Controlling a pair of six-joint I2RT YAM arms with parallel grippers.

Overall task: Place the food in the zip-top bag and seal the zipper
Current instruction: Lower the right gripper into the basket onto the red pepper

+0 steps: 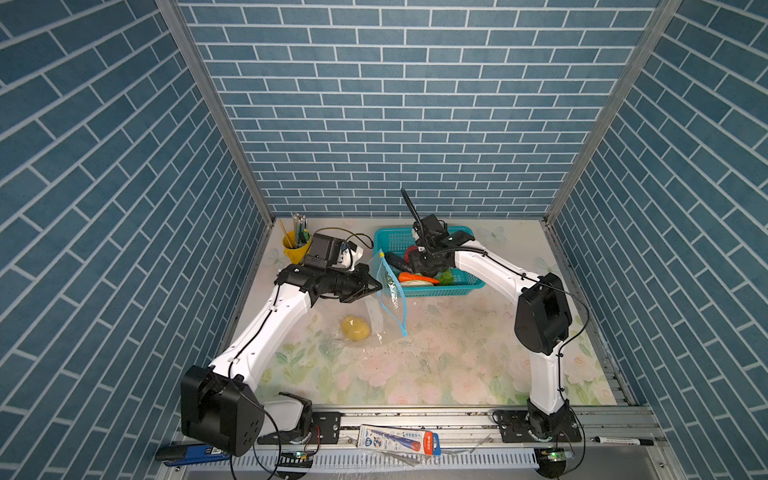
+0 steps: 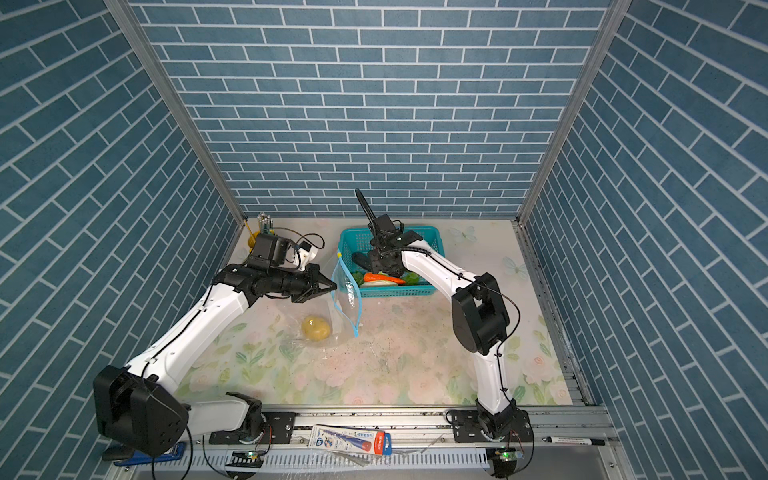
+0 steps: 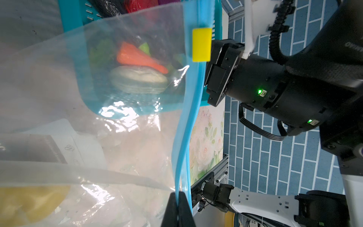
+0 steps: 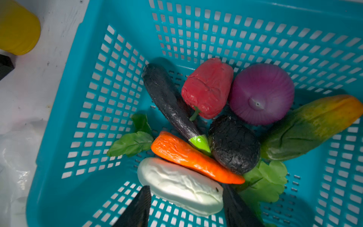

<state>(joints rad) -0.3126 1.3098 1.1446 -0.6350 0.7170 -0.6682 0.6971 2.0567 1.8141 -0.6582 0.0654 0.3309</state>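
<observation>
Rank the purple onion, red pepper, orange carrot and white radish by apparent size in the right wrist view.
Largest: purple onion and white radish, about alike; the radish sits nearest the camera, so I won't rank them.
Then: red pepper.
Smallest: orange carrot, long but slim.

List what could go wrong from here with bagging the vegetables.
1. The right gripper hovers open above the vegetables, and the carrot lies against the white radish; closing on the radish may drag the carrot along.
2. The left gripper pinches only the blue strip of the bag; that thin hold may slip and the mouth may sag.
</observation>
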